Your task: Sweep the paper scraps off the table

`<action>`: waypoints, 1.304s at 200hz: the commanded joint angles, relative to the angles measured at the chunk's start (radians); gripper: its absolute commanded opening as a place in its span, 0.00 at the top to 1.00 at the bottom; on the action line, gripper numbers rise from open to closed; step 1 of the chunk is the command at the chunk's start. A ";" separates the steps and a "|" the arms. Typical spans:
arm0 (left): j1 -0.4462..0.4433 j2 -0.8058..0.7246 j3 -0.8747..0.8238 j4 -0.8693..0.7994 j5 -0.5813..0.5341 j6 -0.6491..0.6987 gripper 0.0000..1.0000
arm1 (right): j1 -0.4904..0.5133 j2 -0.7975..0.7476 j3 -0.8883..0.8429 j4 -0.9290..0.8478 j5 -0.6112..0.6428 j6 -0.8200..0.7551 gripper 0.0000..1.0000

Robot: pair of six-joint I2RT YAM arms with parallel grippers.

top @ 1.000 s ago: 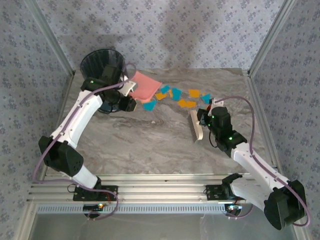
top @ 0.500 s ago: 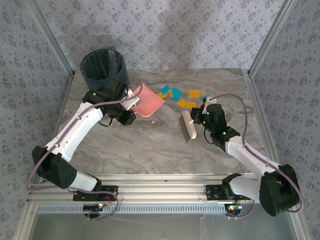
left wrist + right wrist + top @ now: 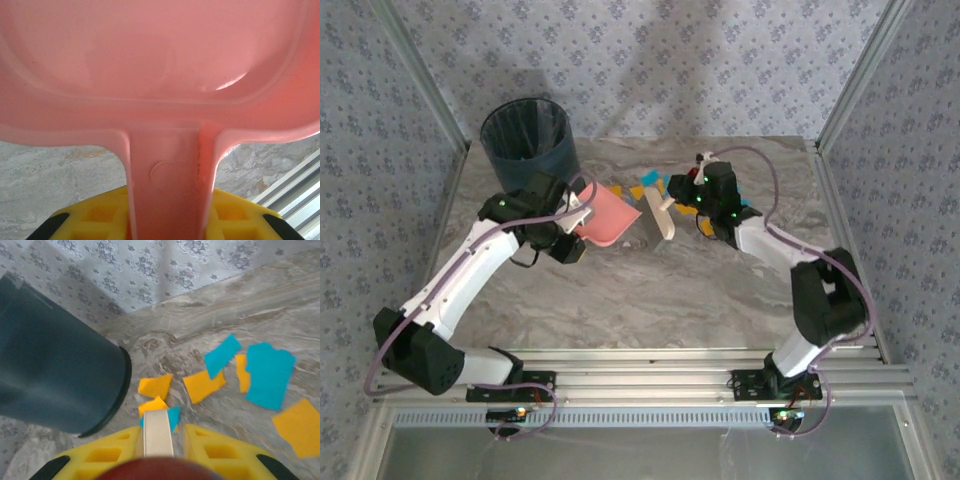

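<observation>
Both tools are pinching handles: the left tool (image 3: 172, 222) grips the pink dustpan (image 3: 610, 213), the right tool (image 3: 157, 452) the brush (image 3: 663, 215). Orange and teal paper scraps (image 3: 270, 372) lie on the far table (image 3: 620, 290) around the brush, near the dark bin (image 3: 525, 135).

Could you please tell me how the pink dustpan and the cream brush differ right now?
The dustpan is pink, broad and scoop-shaped; the brush is cream, long and narrow. The left gripper holds the dustpan by its handle; the right gripper holds the brush. Both are clamped in shut grippers, close to the paper scraps on the table.
</observation>
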 commanded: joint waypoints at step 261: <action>0.010 -0.090 -0.194 0.195 0.045 -0.005 1.00 | -0.021 0.638 0.691 -0.177 -0.052 0.276 1.00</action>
